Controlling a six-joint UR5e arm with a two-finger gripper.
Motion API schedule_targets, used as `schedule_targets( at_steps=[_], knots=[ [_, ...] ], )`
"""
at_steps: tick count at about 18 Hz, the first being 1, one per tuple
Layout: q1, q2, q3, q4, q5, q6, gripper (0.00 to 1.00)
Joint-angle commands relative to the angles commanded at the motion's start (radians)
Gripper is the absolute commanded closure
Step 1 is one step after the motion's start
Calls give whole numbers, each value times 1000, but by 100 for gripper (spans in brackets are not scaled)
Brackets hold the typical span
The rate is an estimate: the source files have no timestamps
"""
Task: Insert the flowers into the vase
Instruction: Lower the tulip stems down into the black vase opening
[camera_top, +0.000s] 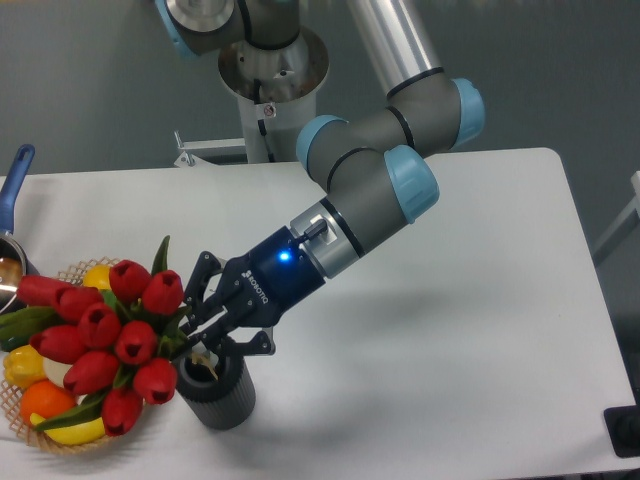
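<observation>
Lighting was even and bright from above; the white table (450, 330) showed soft shadows beneath the arm (370, 190). Focus was sharp, with mild glare on the metal.

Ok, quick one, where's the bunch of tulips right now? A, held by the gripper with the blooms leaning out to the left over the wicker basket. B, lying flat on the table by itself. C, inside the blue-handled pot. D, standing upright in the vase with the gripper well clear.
A: the gripper is shut on the stems just above the vase, and the flowers tilt left over the wicker basket.
</observation>
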Motion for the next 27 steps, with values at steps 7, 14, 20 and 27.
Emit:
schedule_targets(
  at_steps=[7,14,20,27],
  knots=[
    [2,-15,-41,3,0,61,96],
    [6,-17,-80,5,0,103,95],
    [5,-29,-94,5,0,120,93],
    [5,-57,-94,5,-2,155,83]
  ],
)
